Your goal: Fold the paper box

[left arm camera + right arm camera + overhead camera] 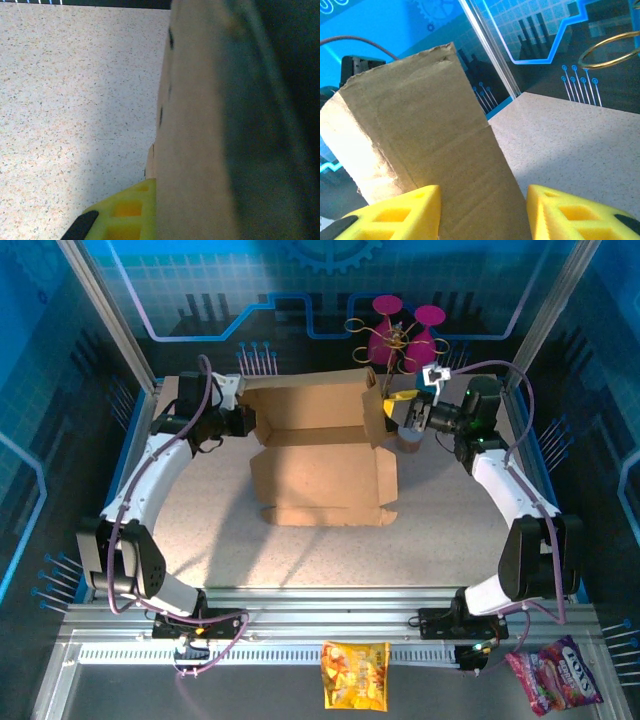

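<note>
The paper box is a brown cardboard sheet lying mid-table, its rear panel and side flaps raised. My left gripper is at the box's rear left corner. In the left wrist view the cardboard stands against one yellow finger and hides the other, so the gripper is shut on that flap. My right gripper is at the rear right corner. In the right wrist view it is open, with the upright flap between its yellow fingers and a gap on the right side.
Two pink goblets with a gold wire ring stand at the back, just behind the right gripper. Snack bags lie on the metal frame in front of the arm bases. Enclosure posts and glass walls border the speckled table.
</note>
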Robot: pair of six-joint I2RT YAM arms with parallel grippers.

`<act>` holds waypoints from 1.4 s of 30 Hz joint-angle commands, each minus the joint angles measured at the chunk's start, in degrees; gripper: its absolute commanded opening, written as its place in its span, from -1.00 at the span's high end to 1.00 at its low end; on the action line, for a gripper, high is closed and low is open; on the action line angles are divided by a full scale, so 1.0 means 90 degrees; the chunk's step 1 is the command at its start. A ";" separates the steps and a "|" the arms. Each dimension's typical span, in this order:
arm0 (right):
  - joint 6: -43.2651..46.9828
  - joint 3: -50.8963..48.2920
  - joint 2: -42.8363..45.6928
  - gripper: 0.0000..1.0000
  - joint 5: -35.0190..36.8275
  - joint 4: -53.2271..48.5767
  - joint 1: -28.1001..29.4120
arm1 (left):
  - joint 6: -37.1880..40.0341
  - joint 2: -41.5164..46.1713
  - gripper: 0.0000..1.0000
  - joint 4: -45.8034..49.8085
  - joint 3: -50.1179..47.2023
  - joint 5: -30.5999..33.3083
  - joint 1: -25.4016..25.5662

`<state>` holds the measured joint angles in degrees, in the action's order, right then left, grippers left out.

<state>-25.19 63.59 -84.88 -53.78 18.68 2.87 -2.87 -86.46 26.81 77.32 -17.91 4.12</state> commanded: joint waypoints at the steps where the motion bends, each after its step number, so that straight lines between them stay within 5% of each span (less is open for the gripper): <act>1: 0.0560 0.0369 0.0169 0.01 0.0105 -0.0488 0.0181 | -0.0050 -0.0011 1.00 0.0010 0.0237 -0.0266 -0.0018; 28: 0.2721 0.1187 0.0352 -0.17 0.0762 -0.2750 0.1035 | -0.0051 0.0075 1.00 0.0130 0.0242 -0.0158 -0.0013; 42: 0.2879 0.0956 0.0766 -0.22 0.0644 -0.3149 0.1093 | -0.0042 0.0135 1.00 0.0195 0.0203 -0.0051 -0.0018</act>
<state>-0.73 72.47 -80.12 -46.89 -7.77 11.68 -2.96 -86.48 28.08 77.45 -17.67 3.86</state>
